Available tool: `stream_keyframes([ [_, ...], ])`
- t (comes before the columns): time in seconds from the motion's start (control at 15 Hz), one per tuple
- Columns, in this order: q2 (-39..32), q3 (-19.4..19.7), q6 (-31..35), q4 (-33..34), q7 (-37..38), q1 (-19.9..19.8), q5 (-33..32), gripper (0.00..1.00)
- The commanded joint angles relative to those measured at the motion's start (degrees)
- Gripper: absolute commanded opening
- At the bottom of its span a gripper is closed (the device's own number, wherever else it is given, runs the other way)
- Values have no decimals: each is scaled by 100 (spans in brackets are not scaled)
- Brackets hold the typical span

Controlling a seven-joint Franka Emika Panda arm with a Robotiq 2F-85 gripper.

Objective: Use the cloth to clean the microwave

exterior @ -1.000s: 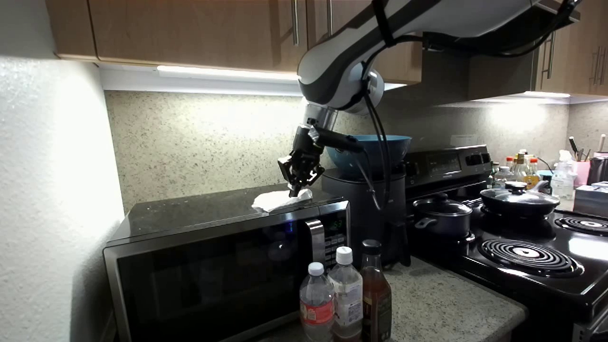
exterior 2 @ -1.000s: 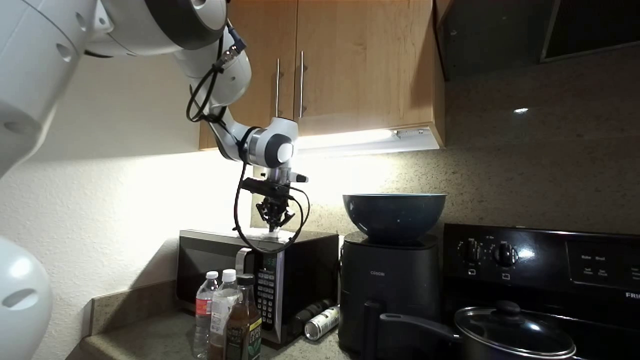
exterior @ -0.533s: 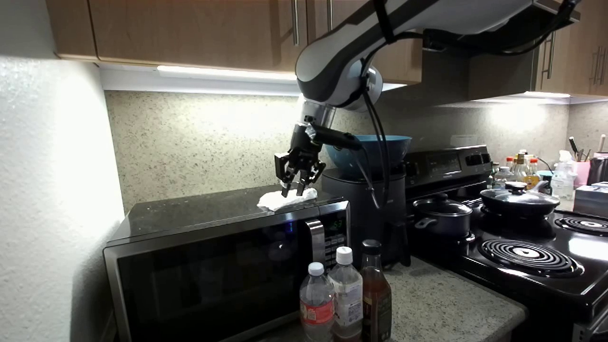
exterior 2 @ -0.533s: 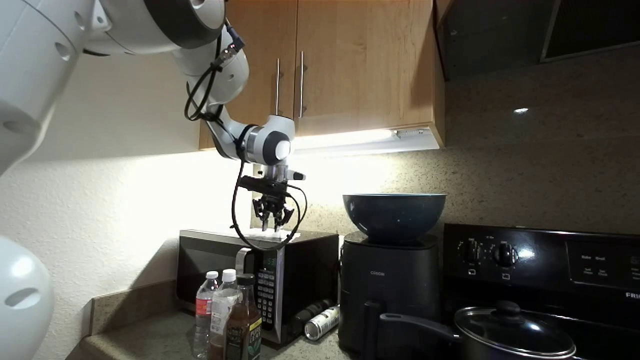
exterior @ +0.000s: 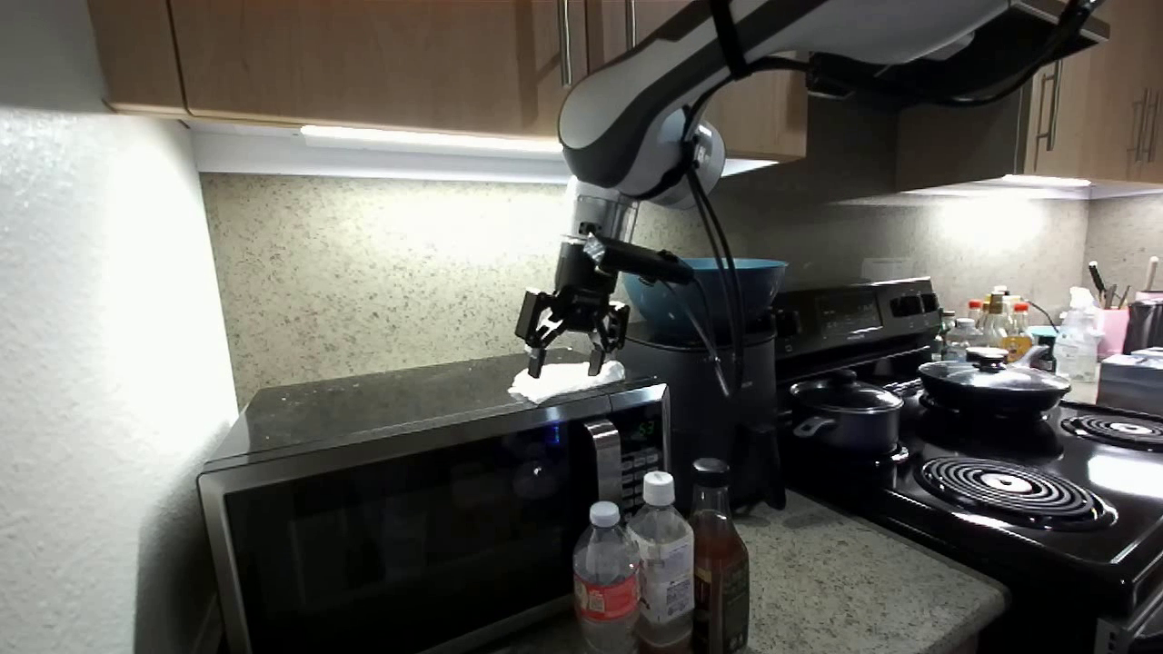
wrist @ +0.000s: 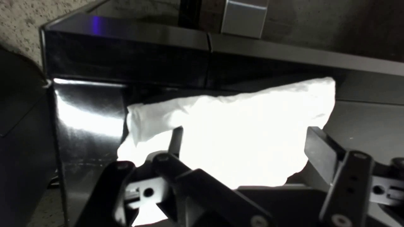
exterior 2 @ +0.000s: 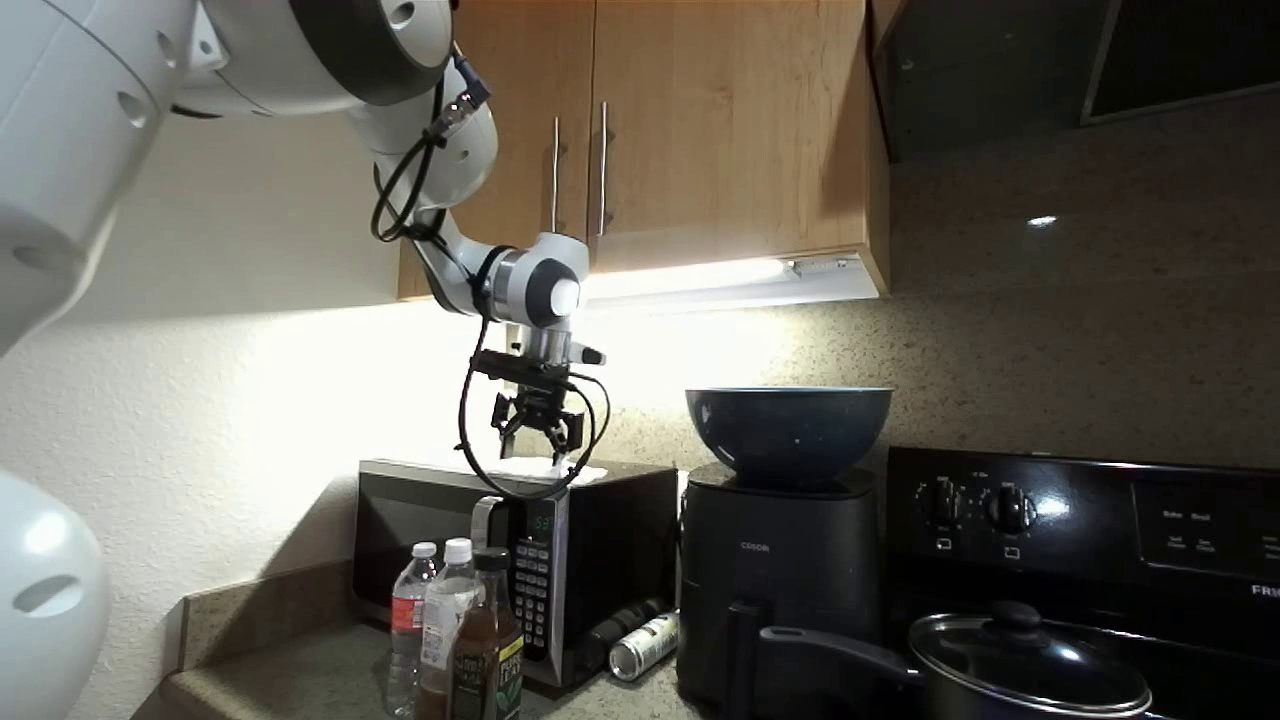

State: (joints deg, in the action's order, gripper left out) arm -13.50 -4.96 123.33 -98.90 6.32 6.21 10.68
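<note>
Cloth [exterior: 565, 381], white: had shifted slightly toward the stove; lay crumpled on top of the microwave [exterior: 391, 531]. Claw [exterior: 567, 366]: had spread wide over the cloth; contact could not be told. Bottles [exterior: 666, 554], three: stood upright before the microwave, toward the bench's front edge.

Arm [exterior: 677, 82] in a long downward arch, wrist [exterior: 603, 214] nearly vertical — jaws wide apart beneath it.
</note>
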Motion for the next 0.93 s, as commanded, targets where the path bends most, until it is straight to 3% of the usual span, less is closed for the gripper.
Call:
stream_keyframes([
  [0.0, -213, -6, -688, 326, 35, -49, 14, 100],
  [0.13, -290, 5, -942, 466, 31, -60, 34, 84],
  [0.2, -332, 14, -1054, 537, 29, -66, 43, 69],
  [0.33, -426, 65, -1288, 676, 164, -43, -71, 53],
  [0.47, -468, 141, -1390, 737, 430, 19, -352, 68],
  [0.53, -483, 165, -1401, 754, 580, 49, -495, 70],
  [0.67, -516, 196, -1511, 837, 855, 96, -763, 40],
  [0.87, -523, 276, -1455, 910, 1355, 215, -1327, 26],
])
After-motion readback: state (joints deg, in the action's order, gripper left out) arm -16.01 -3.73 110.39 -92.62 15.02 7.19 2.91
